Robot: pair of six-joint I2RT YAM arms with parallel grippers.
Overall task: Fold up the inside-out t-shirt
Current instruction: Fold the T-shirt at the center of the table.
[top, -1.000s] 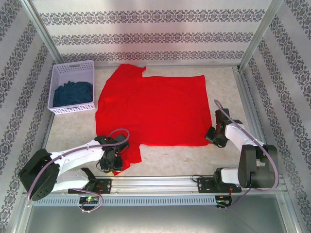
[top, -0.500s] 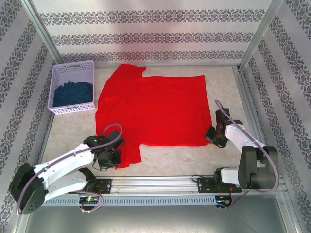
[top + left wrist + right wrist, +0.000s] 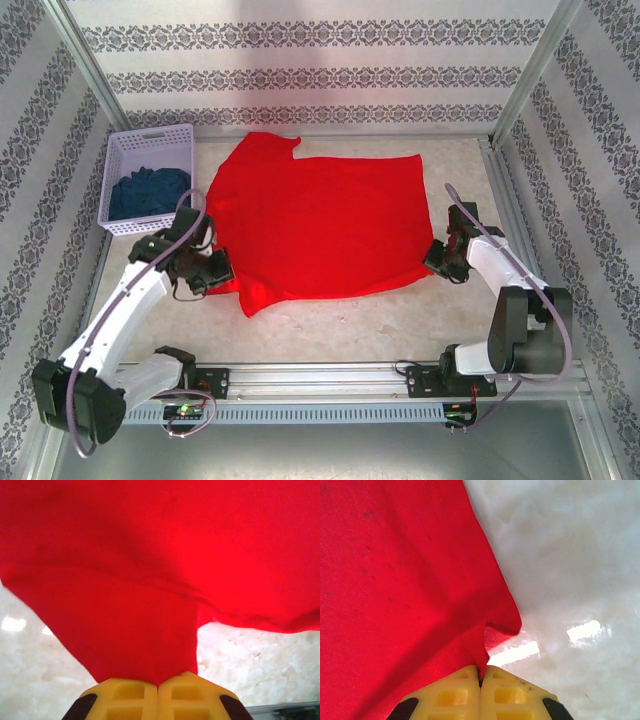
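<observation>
**Red t-shirt on the tabletop, a pincer clamped on each near corner**

A white slatted basket (image 3: 150, 140) stands at the far left of the tabletop (image 3: 350, 320), just beside the inside-out t-shirt (image 3: 320, 215), and holds a heap of dark blue cloth (image 3: 148, 192). The left arm reaches past the basket's near side. The shirt is bright red, spread mostly flat across the middle, with one lobe poking out at its far left. Its near-left part is drawn into a taut wedge that ends between the closed fingers of the left pincer (image 3: 158, 684). The near-right corner curls under where the right pincer (image 3: 481, 671) is closed on it. The surface is pale, marbled and glossy with light glare. The walls carry grey-patterned striped paper, with metal posts at the corners and a metal rail (image 3: 320, 378) along the near edge.
</observation>
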